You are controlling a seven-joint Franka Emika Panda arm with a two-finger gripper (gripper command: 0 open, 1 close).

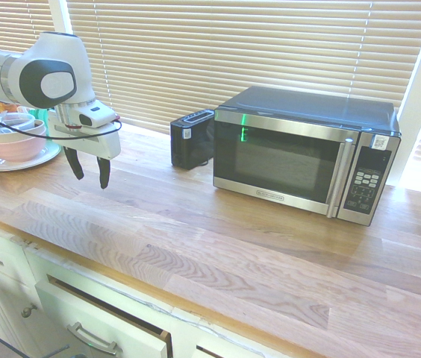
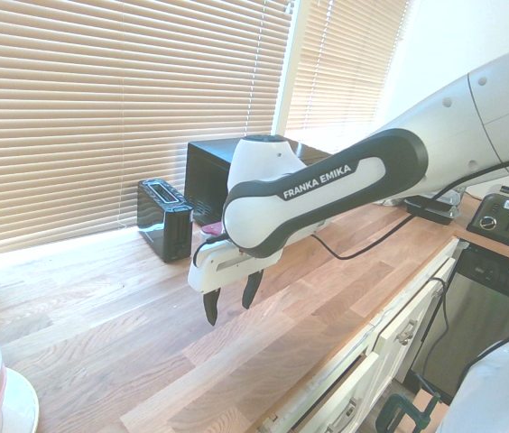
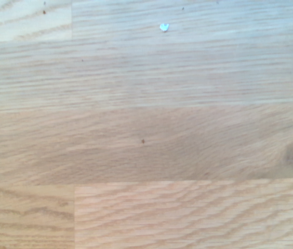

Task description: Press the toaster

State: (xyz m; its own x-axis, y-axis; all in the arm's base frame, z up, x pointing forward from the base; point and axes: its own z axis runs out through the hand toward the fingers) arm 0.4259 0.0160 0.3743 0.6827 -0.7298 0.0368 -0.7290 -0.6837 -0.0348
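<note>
The toaster [image 1: 192,139] is a small black box with top slots and a white sticker on its end. It stands on the wooden counter by the blinds, just left of the microwave [image 1: 306,153]. In the second exterior view the toaster [image 2: 164,217] sits to the left of the microwave [image 2: 209,176]. My gripper [image 1: 89,171] hangs open over the counter well to the left of the toaster, fingers pointing down, holding nothing. The same gripper [image 2: 230,302] shows nearer the counter's front edge. The wrist view shows only bare wood grain [image 3: 146,135].
Stacked pink and white bowls on a plate [image 1: 13,142] stand at the counter's left end behind the arm. A second, silver toaster [image 2: 500,215] sits on the far counter. White drawers [image 1: 98,328] run below the front edge, one slightly ajar.
</note>
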